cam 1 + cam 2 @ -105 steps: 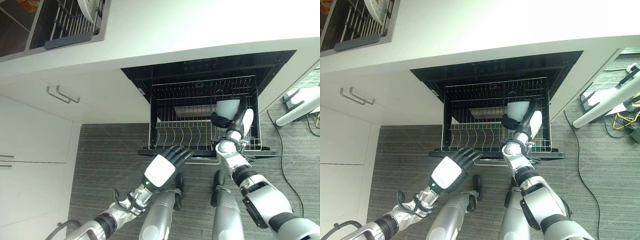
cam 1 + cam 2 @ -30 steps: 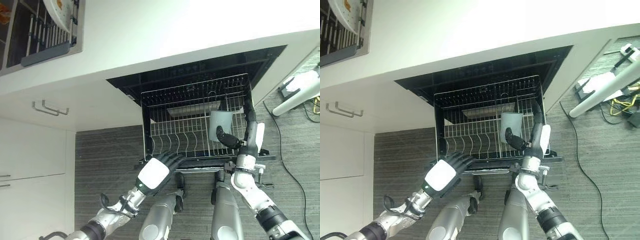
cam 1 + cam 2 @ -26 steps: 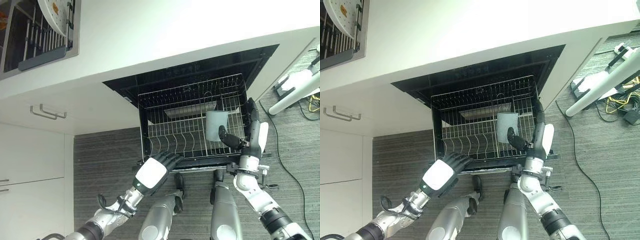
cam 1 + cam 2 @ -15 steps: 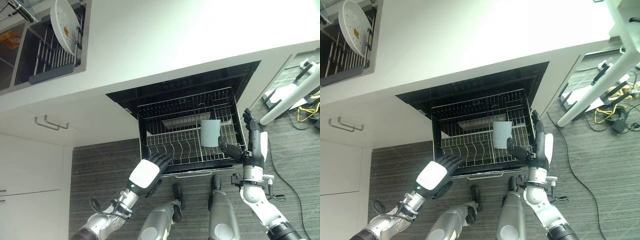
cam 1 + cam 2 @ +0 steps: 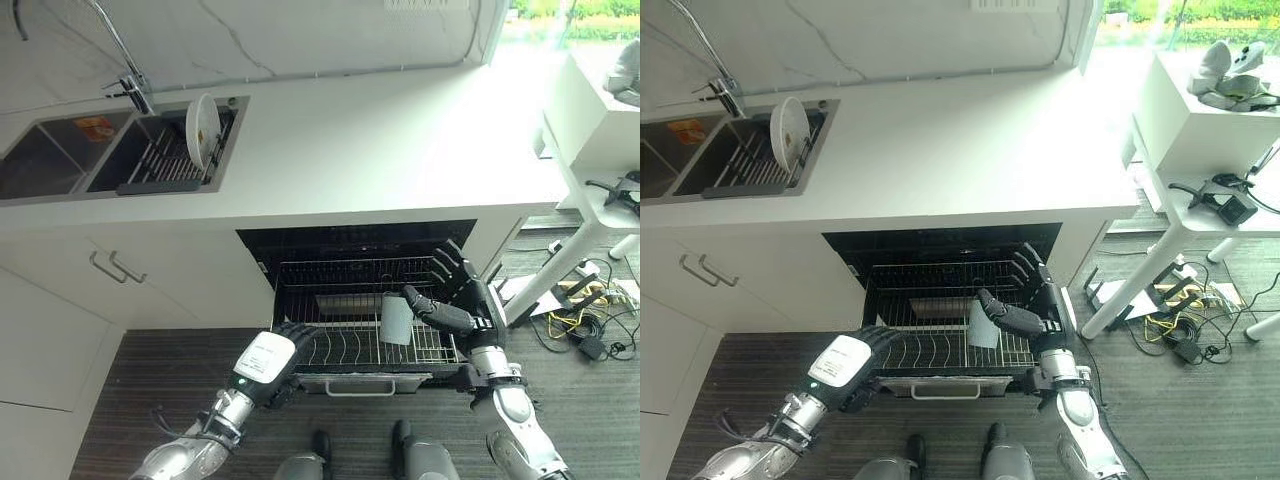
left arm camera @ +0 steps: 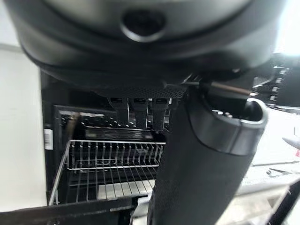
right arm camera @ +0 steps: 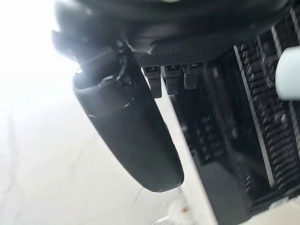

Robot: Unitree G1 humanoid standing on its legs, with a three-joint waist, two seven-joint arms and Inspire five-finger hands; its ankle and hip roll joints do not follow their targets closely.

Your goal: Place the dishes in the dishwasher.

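Standing in the pulled-out dishwasher rack (image 5: 350, 345): pale cup (image 5: 396, 319), right side; right hand (image 5: 462, 296) just beside it, fingers spread, thumb near cup, contact unclear; left hand (image 5: 268, 362) at rack's front-left corner, fingers relaxed; white plate (image 5: 201, 131) upright in sink rack (image 5: 150, 170).

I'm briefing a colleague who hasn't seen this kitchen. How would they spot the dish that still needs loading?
Start at the sink set in the white counter's far left. A dark drying rack sits in its right basin. The white round plate stands upright on edge in that rack, unlike the pale cup already down in the dishwasher rack.
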